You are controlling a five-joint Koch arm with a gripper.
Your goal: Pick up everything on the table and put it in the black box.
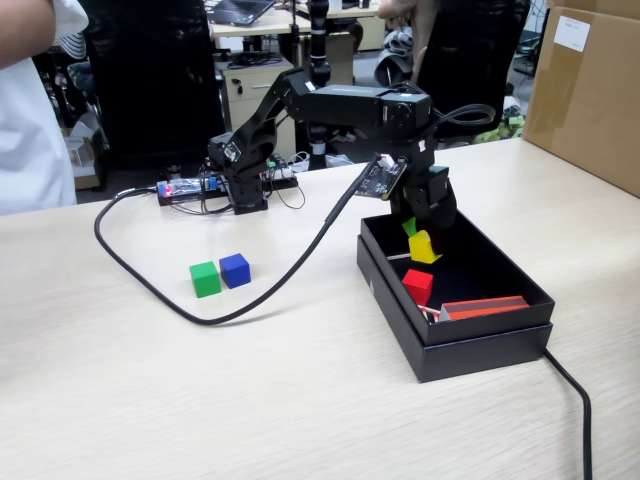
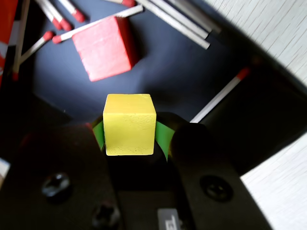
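No readable writing anywhere: the white label on the brown carton [image 1: 590, 90] far beyond the pincer is too small to read, and the mark at the bottom edge of the wrist view is cut off.

Surface [image 1: 150, 390]: light wood grain, wide and mostly bare. Black box [image 1: 480, 340] sits directly under the pincer, open top, an orange-red strip [image 1: 485, 307] lying inside at its near end.

Arm [image 1: 350, 105] reaches from its base over the box. Pincer [image 1: 424, 243] is closed on the yellow cube [image 1: 424, 247], held inside the box walls, above the floor. The wrist view shows green pads [image 2: 162, 139] pressing both sides of the cube [image 2: 129, 124]; the fixed view shows only a sliver of green.

Red cube [image 1: 417, 285] rests on the box floor just ahead of the pincer, nearer the fixed camera. The wrist view shows more clearly the red-tipped matchsticks [image 2: 88, 26] scattered on the box floor around the red cube [image 2: 105, 48].

Green cube [image 1: 205, 279] and blue cube [image 1: 235, 270] stand touching on the surface, well apart from the pincer, on its left in the fixed view. A thick black cable [image 1: 215, 318] curves across the surface between them and the box.
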